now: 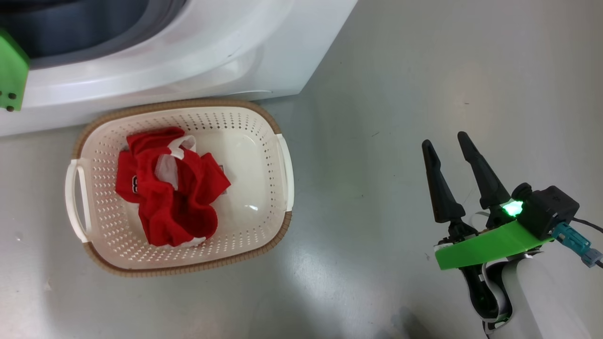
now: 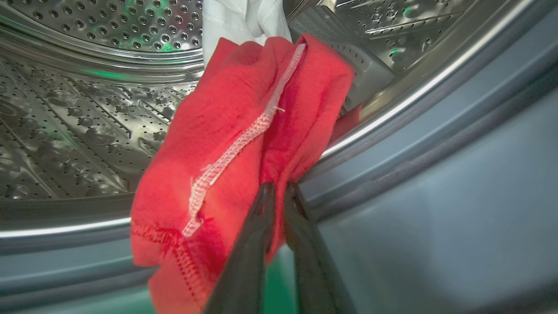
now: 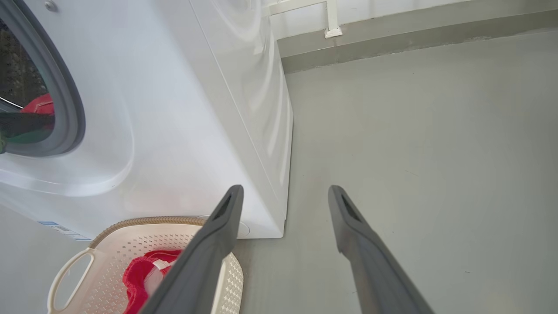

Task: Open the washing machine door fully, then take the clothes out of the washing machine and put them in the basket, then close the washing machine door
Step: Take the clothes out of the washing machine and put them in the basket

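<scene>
1 big white front-loading washing machine [image 1: 188, 61]. 1 cream-white perforated plastic basket [image 1: 264, 141] w/ brown woven-look rim. 2 bright red fabric bunches: basket bunch [image 1: 174, 202], drum bunch [image 2: 244, 122]; pcs per bunch can't tell. 1 white cloth piece [image 2: 239, 17]. 2 grippers: left gripper [image 2: 279, 187], right gripper [image 1: 445, 140], 2 long dark fingers [image 1: 440, 188] ea.

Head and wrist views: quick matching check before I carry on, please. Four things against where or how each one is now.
1 left gripper
2 right gripper
3 basket
4 white cloth

A on the floor before the washing machine
B open, holding nothing
C in the drum, beyond the red garment
D shut on the red garment

Pairs: 1-D, 2-B, 3-A, 4-C
</scene>
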